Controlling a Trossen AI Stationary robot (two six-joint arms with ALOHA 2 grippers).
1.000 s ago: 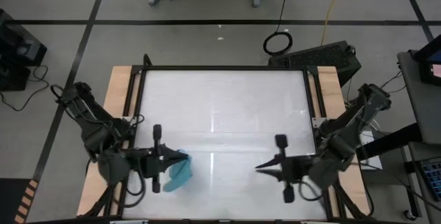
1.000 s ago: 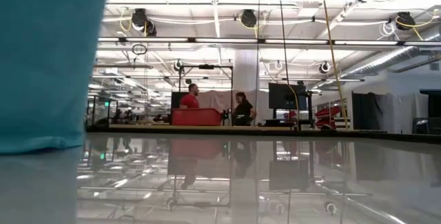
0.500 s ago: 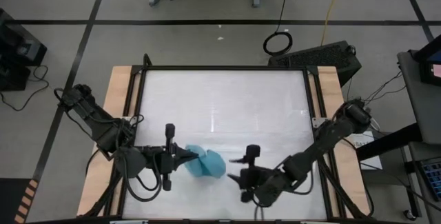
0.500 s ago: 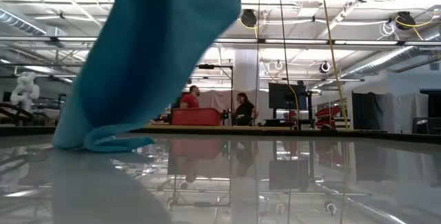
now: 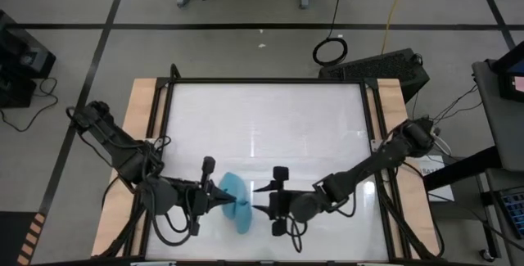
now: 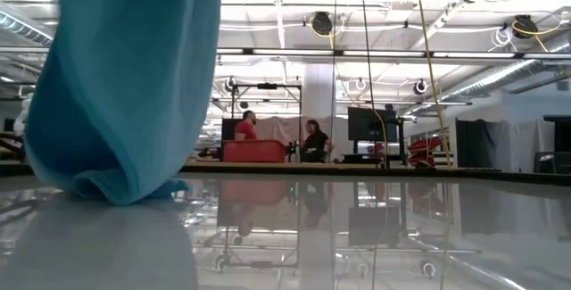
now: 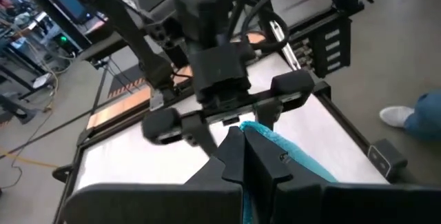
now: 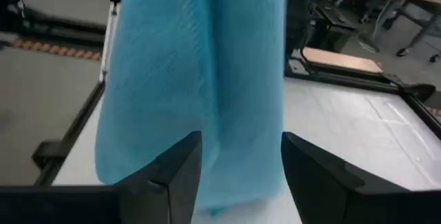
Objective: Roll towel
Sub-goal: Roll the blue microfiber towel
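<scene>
two claws meet at the towel (image 5: 235, 201) near the surface's (image 5: 270, 119) front edge. the left claw (image 5: 223, 200) pinches a corner, lifting it so its lower end drapes on the surface. the right claw (image 5: 260, 209) faces it, fingers spread, likely to take the opposite side.

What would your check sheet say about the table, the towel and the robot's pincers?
Surface: white table, glossy, wooden side strips.
Job's things: turquoise towel hangs bunched near the front edge, its bottom fold on the table.
Clutter: nothing seen.
Grippers: left pincer shut on the towel; right pincer open, right beside the towel.
Cables: black loops at both arm bases; coiled cable on the floor.
Surroundings: two people far behind a red counter.
</scene>
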